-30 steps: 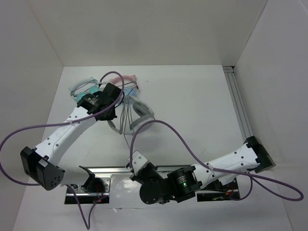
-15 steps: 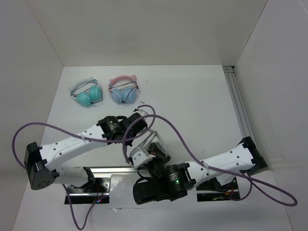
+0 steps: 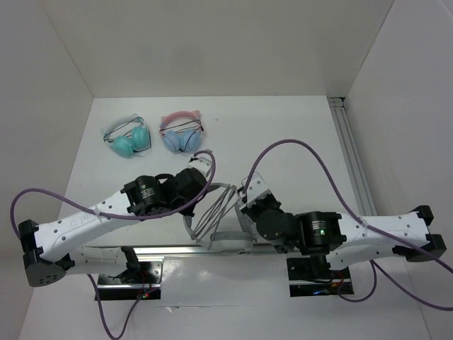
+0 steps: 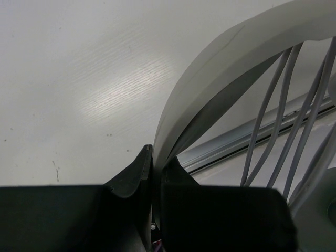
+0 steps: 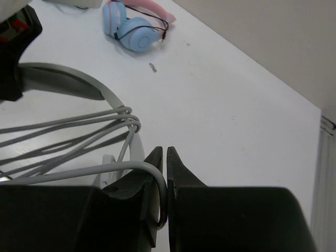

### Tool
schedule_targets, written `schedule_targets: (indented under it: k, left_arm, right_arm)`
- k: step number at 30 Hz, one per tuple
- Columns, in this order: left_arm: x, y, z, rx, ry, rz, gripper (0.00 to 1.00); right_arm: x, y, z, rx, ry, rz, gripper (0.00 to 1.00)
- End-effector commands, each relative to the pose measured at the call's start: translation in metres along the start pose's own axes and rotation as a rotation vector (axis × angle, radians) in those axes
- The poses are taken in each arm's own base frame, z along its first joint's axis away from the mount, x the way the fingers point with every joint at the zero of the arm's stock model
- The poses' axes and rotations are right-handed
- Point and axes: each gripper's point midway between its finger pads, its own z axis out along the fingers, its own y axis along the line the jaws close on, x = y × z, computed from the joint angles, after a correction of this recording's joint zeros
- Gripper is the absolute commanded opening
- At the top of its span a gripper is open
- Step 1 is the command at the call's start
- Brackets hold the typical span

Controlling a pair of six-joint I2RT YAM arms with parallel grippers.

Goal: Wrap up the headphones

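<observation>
The light-grey headphones (image 3: 218, 239) hang between the two arms near the table's front edge. Their thin grey cable (image 3: 216, 205) crosses the headband in several strands. My left gripper (image 3: 205, 183) is shut on the wide headband (image 4: 220, 68), which curves up and to the right in the left wrist view. My right gripper (image 3: 244, 205) is shut on the cable (image 5: 126, 168), which loops over my left finger and into the jaws. Several cable strands (image 5: 68, 131) run to the headband (image 5: 79, 84) in the right wrist view.
A teal pair of headphones (image 3: 129, 140) and a pink-banded blue pair (image 3: 181, 134) lie at the back left; the blue pair also shows in the right wrist view (image 5: 134, 29). A metal rail (image 3: 350, 159) runs along the right side. White walls enclose the table.
The left arm has carried the headphones from the back left toward the front middle. The right arm has swung out to the right, and the cable now stretches between the grippers.
</observation>
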Motion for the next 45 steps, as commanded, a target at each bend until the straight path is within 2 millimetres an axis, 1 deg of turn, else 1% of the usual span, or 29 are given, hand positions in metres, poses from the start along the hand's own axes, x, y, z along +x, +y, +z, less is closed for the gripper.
schedule_targets:
  k: [1,3,6,7,8,9,10,11,12,14,17,20,21,23,24,25,26,27,28,29,30,33,34,36,38,40,42,44,45]
  left_arm:
    - [0.009,0.003,-0.018,0.032,0.025,0.057,0.00]
    - [0.008,-0.001,-0.021,0.052,0.022,0.061,0.00]
    - [0.008,0.000,-0.023,0.056,0.014,0.067,0.00]
    - [0.008,-0.002,-0.023,0.065,0.019,0.067,0.00]
    - [0.008,-0.001,-0.025,0.068,0.011,0.064,0.00]
    - [0.008,-0.001,-0.025,0.069,0.011,0.064,0.00]
    - [0.004,-0.001,-0.029,0.076,-0.004,0.057,0.00]
    - [0.005,-0.002,-0.029,0.086,0.000,0.057,0.00]
    - [0.005,-0.002,-0.031,0.090,-0.007,0.054,0.00]
    - [0.001,-0.002,-0.034,0.095,-0.018,0.058,0.00]
    - [-0.004,0.001,-0.035,0.080,-0.036,0.054,0.00]
    - [-0.008,-0.002,-0.040,0.104,-0.056,0.043,0.00]
    - [-0.011,-0.003,-0.042,0.108,-0.064,0.040,0.00]
    - [-0.018,-0.003,-0.050,0.122,-0.092,0.027,0.00]
    - [-0.025,-0.004,-0.056,0.132,-0.112,0.018,0.00]
    - [-0.028,-0.004,-0.058,0.136,-0.121,0.014,0.00]
    - [-0.031,-0.004,-0.061,0.141,-0.130,0.010,0.00]
    - [-0.036,-0.006,-0.064,0.146,-0.140,0.006,0.00]
    - [-0.037,-0.005,-0.066,0.145,-0.141,0.015,0.00]
    - [-0.039,-0.006,-0.066,0.145,-0.141,0.015,0.00]
    - [-0.041,-0.006,-0.068,0.149,-0.149,0.011,0.00]
    - [-0.044,-0.005,-0.070,0.139,-0.153,0.010,0.00]
    - [-0.042,-0.004,-0.070,0.136,-0.146,0.014,0.00]
    - [-0.042,-0.004,-0.070,0.136,-0.145,0.005,0.00]
    - [-0.046,-0.003,-0.072,0.133,-0.157,-0.010,0.00]
    - [-0.050,-0.002,-0.075,0.130,-0.171,-0.015,0.00]
    - [-0.055,0.001,-0.078,0.113,-0.192,-0.036,0.00]
    - [-0.063,0.005,-0.084,0.100,-0.224,-0.049,0.00]
    - [-0.065,0.007,-0.081,0.077,-0.223,-0.056,0.00]
  right_arm:
    - [-0.039,-0.029,0.007,0.032,-0.111,0.150,0.13]
    - [-0.040,-0.031,0.013,0.036,-0.104,0.137,0.13]
    - [-0.033,-0.032,0.030,0.047,-0.073,0.095,0.15]
    - [-0.027,-0.043,0.042,0.081,-0.049,0.096,0.15]
    - [-0.028,-0.041,0.048,0.045,-0.054,0.107,0.15]
    - [-0.027,-0.046,0.053,0.048,-0.048,0.112,0.15]
    - [-0.020,-0.060,0.063,0.079,-0.034,0.126,0.15]
    - [-0.022,-0.058,0.071,0.057,-0.044,0.148,0.15]
    - [-0.015,-0.061,0.076,0.054,-0.031,0.146,0.18]
    - [-0.011,-0.071,0.089,0.042,-0.023,0.185,0.20]
    - [-0.008,-0.080,0.097,0.038,-0.028,0.217,0.21]
    - [-0.010,-0.072,0.102,-0.060,-0.057,0.243,0.23]
    - [-0.012,-0.065,0.103,-0.133,-0.067,0.246,0.23]
    - [-0.005,-0.053,0.105,-0.193,-0.067,0.254,0.23]
    - [-0.008,-0.043,0.105,-0.243,-0.094,0.258,0.23]
    - [0.001,-0.036,0.106,-0.263,-0.085,0.254,0.23]
    - [0.000,-0.033,0.105,-0.281,-0.086,0.264,0.23]
    - [0.010,-0.025,0.107,-0.308,-0.068,0.257,0.25]
    - [0.007,-0.023,0.107,-0.322,-0.080,0.270,0.27]
    - [0.013,-0.018,0.106,-0.341,-0.068,0.267,0.28]
    - [0.010,-0.013,0.105,-0.381,-0.082,0.269,0.30]
    - [0.016,0.001,0.100,-0.467,-0.071,0.275,0.31]
    - [0.013,0.006,0.097,-0.515,-0.087,0.277,0.31]
    - [0.017,0.013,0.093,-0.555,-0.078,0.283,0.31]
    - [0.030,0.024,0.094,-0.595,-0.049,0.280,0.30]
    - [0.032,0.025,0.095,-0.597,-0.049,0.303,0.30]
    - [0.043,0.032,0.094,-0.619,-0.033,0.326,0.30]
    - [0.038,0.034,0.086,-0.640,-0.084,0.350,0.31]
    - [0.036,0.035,0.083,-0.651,-0.101,0.359,0.32]
